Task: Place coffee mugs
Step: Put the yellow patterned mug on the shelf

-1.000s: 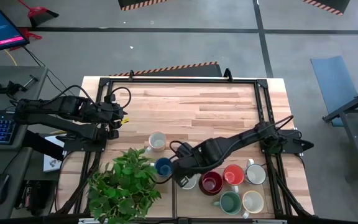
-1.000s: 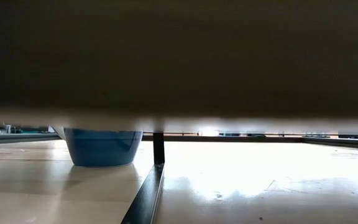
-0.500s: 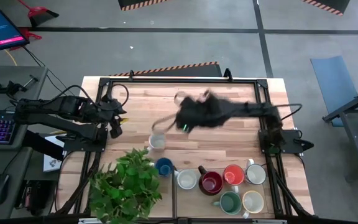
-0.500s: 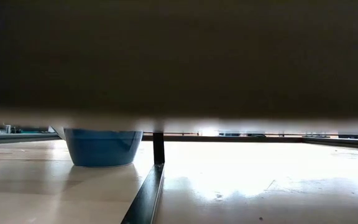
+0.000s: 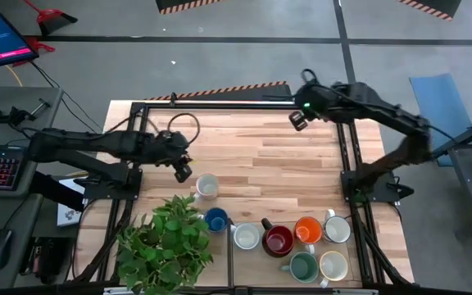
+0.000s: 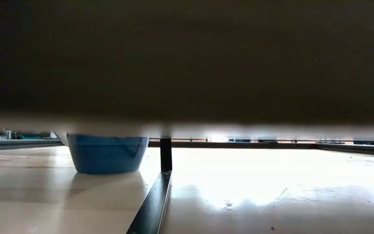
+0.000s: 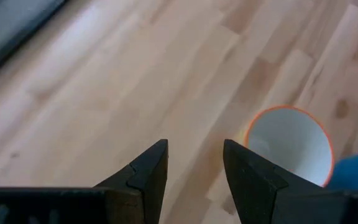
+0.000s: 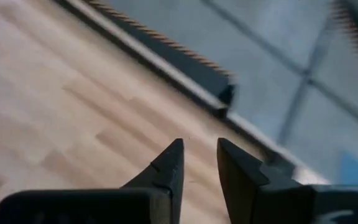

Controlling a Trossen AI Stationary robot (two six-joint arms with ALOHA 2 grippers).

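Overhead, the wooden desk (image 5: 285,156) carries the mugs along its near edge, beside a potted plant (image 5: 164,243) at the near left corner. One white mug (image 5: 207,187) stands alone, farther in from the edge than the rest and just beyond the plant. The blue mug (image 5: 215,220) sits against the plant's foliage. To its right run a white mug (image 5: 247,237), the dark red mug (image 5: 278,241), the orange mug (image 5: 307,229) and another white mug (image 5: 337,229). Nearest the edge stand the green mug (image 5: 303,266) and a cream mug (image 5: 333,265).

The left gripper (image 5: 182,170) hangs over the desk just left of the lone white mug, not touching it. In the left wrist view its fingers (image 7: 148,171) stand apart with bare wood between them; the white mug (image 7: 291,143) shows beyond them, its rim catching an orange tint, with a blur of blue (image 7: 356,168) beside it.

The right gripper (image 5: 298,120) is raised over the far right part of the desk, well apart from every mug. In the right wrist view its fingers (image 8: 169,165) are narrowly apart and hold nothing; the desk's far edge and the grey floor lie beyond.

In the low view a dark shape fills the upper part; below it only the blue mug (image 6: 106,153) shows on the desk.
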